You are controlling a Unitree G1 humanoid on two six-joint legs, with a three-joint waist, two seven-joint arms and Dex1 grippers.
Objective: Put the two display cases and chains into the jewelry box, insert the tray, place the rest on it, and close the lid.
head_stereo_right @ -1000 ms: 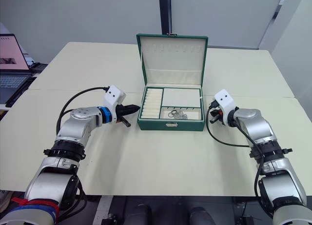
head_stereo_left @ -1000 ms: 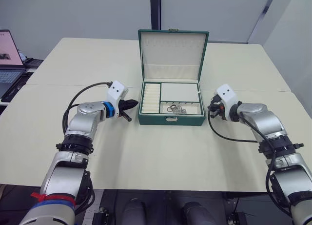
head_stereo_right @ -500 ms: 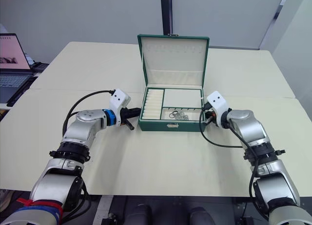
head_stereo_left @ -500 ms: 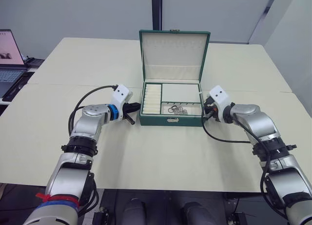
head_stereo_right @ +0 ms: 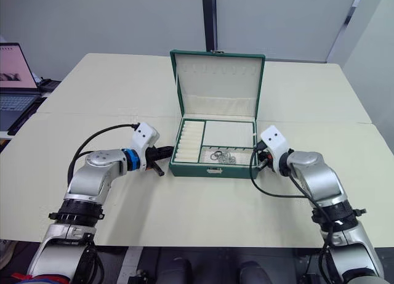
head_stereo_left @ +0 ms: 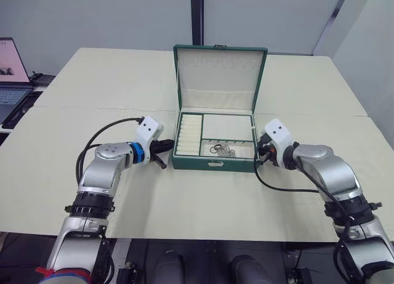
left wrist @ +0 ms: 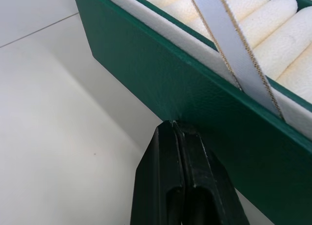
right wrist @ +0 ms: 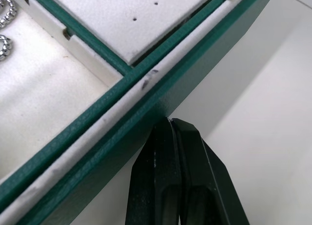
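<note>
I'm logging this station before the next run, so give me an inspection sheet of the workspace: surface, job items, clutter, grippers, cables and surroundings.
Surface: pale cream table, a seam running across it.
Job's things: jewelry box open, lid upright; tray seated inside; linked silver rings in its front compartment.
Clutter: nothing seen on the table.
Grippers: left gripper shut, tips against the box's left outer wall; right gripper shut, tips against the box's right outer wall.
Cables: a black cable loops from the left wrist; another black cable hangs below the right wrist.
Surroundings: open laptop beyond the table's left edge; grey wall behind.
</note>
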